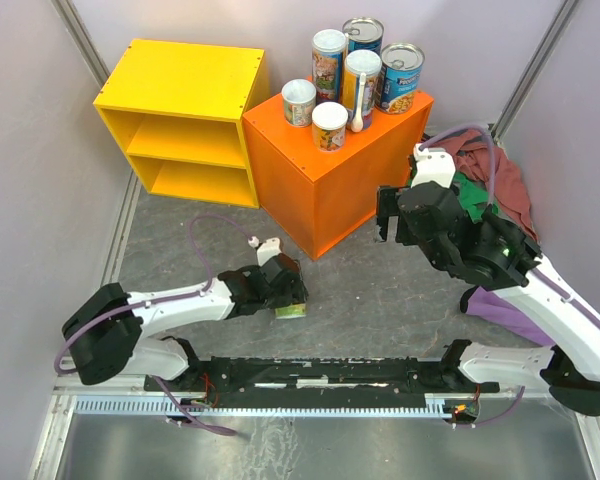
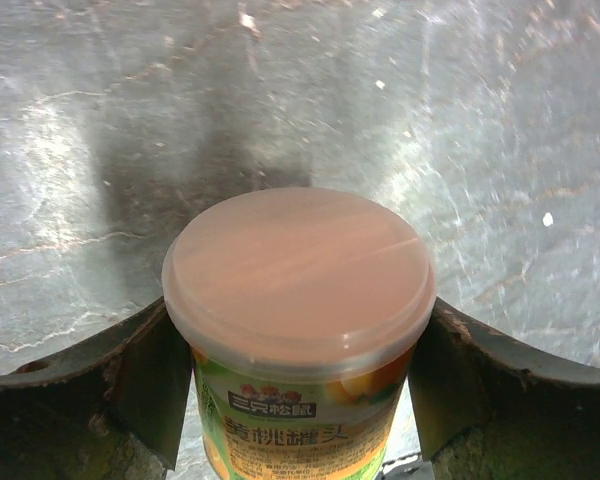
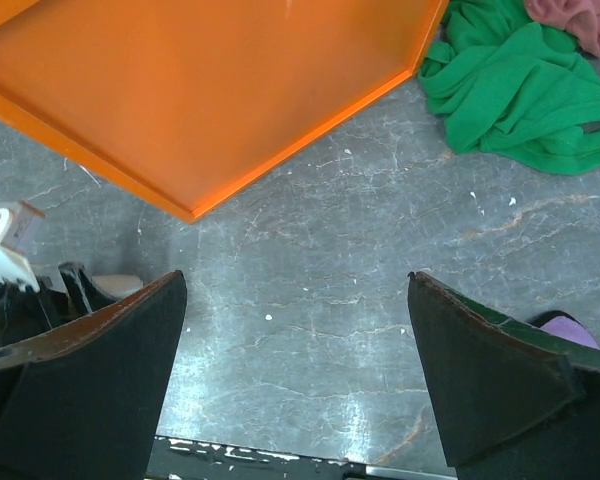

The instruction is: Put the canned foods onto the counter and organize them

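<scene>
1. The canned foods are split: six cans (image 1: 361, 80) stand upright in a cluster on the flat top of the orange counter (image 1: 320, 190), the taller tins behind and two short ones in front.
2. A seventh can (image 1: 292, 309), with a pale pink lid and a green-and-yellow label, is down at the grey floor (image 1: 380, 300) in front of the counter and well apart from it.
3. The left arm reaches out low from its base, forearm nearly level. The left gripper (image 1: 286, 292) is clamped on the seventh can, one finger (image 2: 150, 380) against each side just below the lid.
4. Whether that can's base touches the floor cannot be told; the middle of the wrist view is filled by the lid.
5. The right arm is raised and bent, its wrist turned toward the counter's side. The right gripper (image 3: 295, 340) hangs above the floor, jaws spread wide and empty.
6. A green cloth (image 3: 520, 80) lies near the counter's corner; a yellow shelf unit (image 1: 180, 120) stands touching the counter's left.
</scene>
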`<state>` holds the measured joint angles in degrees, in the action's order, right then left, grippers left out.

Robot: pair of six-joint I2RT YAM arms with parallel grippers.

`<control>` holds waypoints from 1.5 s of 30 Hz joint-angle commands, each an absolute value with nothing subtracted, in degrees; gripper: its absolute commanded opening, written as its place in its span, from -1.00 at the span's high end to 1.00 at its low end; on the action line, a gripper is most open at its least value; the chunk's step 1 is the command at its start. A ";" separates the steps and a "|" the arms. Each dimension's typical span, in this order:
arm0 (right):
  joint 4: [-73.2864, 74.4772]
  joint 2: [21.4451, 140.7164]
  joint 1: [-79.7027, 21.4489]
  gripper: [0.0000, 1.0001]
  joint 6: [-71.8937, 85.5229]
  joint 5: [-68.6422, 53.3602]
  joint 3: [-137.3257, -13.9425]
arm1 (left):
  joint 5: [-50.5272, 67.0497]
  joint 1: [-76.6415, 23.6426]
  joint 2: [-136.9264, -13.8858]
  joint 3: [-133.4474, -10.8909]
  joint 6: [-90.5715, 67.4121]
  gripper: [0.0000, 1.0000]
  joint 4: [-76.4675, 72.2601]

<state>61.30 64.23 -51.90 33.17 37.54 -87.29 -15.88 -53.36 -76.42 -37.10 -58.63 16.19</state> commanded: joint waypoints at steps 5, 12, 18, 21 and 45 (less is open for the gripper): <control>60.96 60.25 -51.08 -0.98 34.82 40.74 -86.67 | -28.82 -64.87 -68.94 -35.32 -44.97 0.77 2.50; 62.85 57.88 -50.80 -0.98 37.91 41.09 -85.68 | -32.43 -70.31 -68.20 -32.20 -36.83 0.89 -12.25; 64.54 56.23 -50.71 -0.98 39.81 41.94 -85.05 | -34.48 -72.59 -73.65 -31.98 -27.73 0.82 -26.30; 65.26 55.40 -50.71 -0.98 40.41 42.40 -84.67 | -35.16 -73.34 -77.69 -31.69 -25.08 0.68 -34.61; 65.04 49.80 -50.71 -0.98 41.16 42.34 -79.11 | -46.18 -81.29 -96.71 -29.25 -27.15 -0.56 -58.78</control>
